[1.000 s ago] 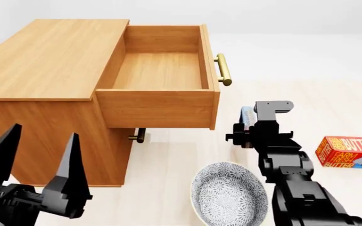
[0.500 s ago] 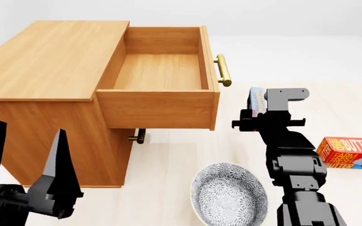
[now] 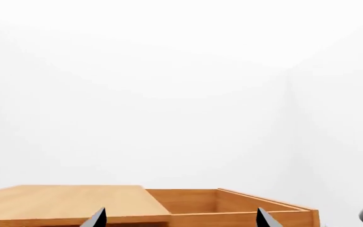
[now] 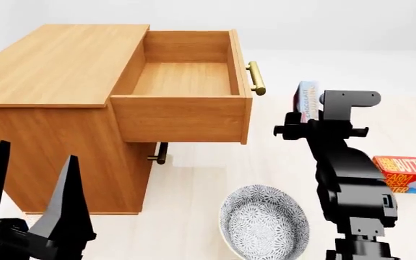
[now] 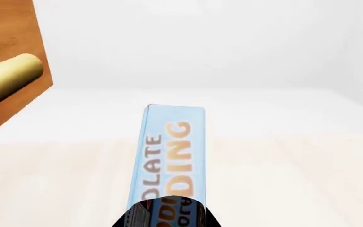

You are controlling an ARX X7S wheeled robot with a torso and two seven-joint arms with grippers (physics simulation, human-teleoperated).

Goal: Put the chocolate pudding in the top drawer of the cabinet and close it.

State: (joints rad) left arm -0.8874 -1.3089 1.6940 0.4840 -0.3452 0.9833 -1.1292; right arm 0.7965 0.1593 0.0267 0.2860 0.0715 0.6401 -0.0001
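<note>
Right claw (image 4: pixel 311 115) grasping chocolate pudding (image 4: pixel 307 101) beside open top drawer (image 4: pixel 182 81); left claw (image 4: pixel 31 179) released.

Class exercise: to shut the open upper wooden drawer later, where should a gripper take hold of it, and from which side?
Probably the horizontal brass bar handle on the front panel of the open top drawer. Approach from the front, the butter-box side: the bar stands proud of the panel, leaving room for fingers.
</note>
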